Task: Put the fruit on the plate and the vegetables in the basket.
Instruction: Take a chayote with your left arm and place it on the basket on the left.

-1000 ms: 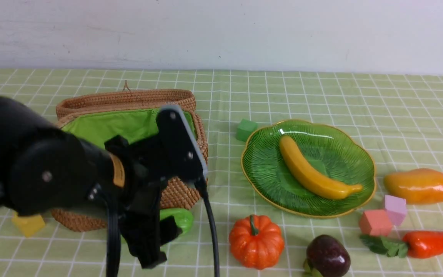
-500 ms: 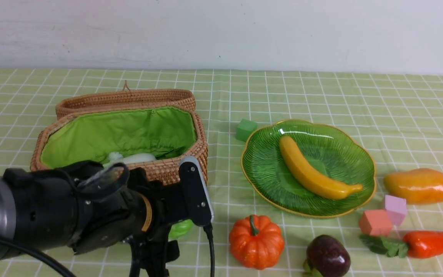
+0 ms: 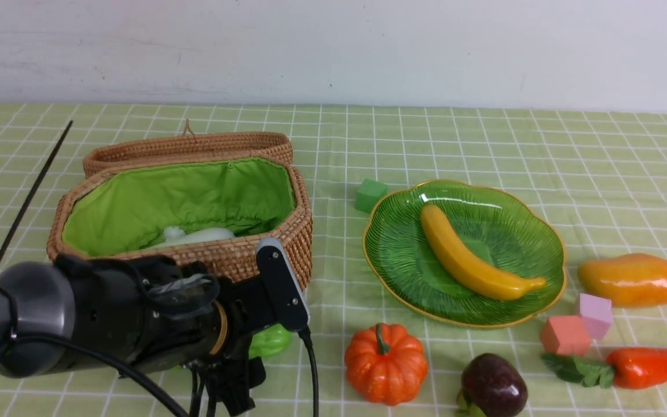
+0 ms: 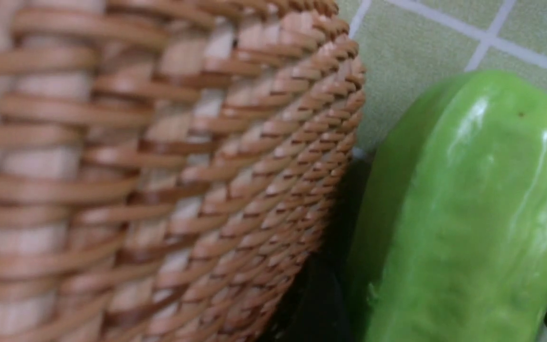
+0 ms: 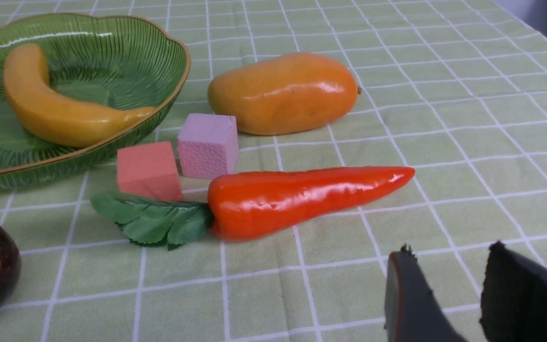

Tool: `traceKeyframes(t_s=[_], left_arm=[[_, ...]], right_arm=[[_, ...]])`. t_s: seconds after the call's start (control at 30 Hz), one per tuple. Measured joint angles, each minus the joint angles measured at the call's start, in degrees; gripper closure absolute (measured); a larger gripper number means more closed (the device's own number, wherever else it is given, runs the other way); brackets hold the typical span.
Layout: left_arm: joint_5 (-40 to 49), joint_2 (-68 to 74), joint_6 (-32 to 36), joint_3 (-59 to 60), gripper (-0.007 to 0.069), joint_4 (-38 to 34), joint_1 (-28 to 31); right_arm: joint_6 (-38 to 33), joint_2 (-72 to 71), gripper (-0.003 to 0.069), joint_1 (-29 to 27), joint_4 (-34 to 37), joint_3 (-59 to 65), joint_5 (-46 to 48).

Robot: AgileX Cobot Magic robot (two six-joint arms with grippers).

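Wicker with a bright green cloth lining, the basket [image 3: 287,255] stands left of the plate [image 3: 403,255], and a white radish [image 3: 194,236] lies inside it. The plate holds 1 banana [image 3: 466,260]. Right of the plate, just beside its rim, the mango [image 3: 631,280] lies on the checked cloth. Nearer the robot than the plate sit the pumpkin [image 3: 385,364], the purple fruit [image 3: 494,385] and, further right, the carrot [image 3: 652,366]. The cucumber [image 4: 463,213] lies far left of the plate, against the basket's front wall. The left gripper [image 3: 241,376] is down at the cucumber, dark parts showing on both sides of it; I cannot tell whether the jaws clench it. The right gripper [image 5: 458,289] hovers right of the plate near the carrot, its 2 jaws parted and holding nothing.
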Motion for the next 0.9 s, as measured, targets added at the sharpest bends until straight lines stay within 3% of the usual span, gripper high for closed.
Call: traceKeyframes(t_s=[0.13,0.3,0.6,0.9], left_arm=[[-0.11,0.08,0.0,0.0,0.008,-1.11,0.0],[-0.3,0.26,0.0,0.0,0.0192,-3.44,0.0],[1.17,-3.03,0.0,0.0,0.019,-7.16,0.0],[1.2,-17.91,0.0,0.0,0.019,-10.86,0.0]], right_arm=[[0.0,0.0,0.0417,0.0,0.0,0.0,0.0],[0.0,0.0,0.0417,0.0,0.0,0.0,0.0],[0.0,0.0,0.0417,0.0,0.0,0.0,0.0],[0.0,0.0,0.0417,0.0,0.0,0.0,0.0]])
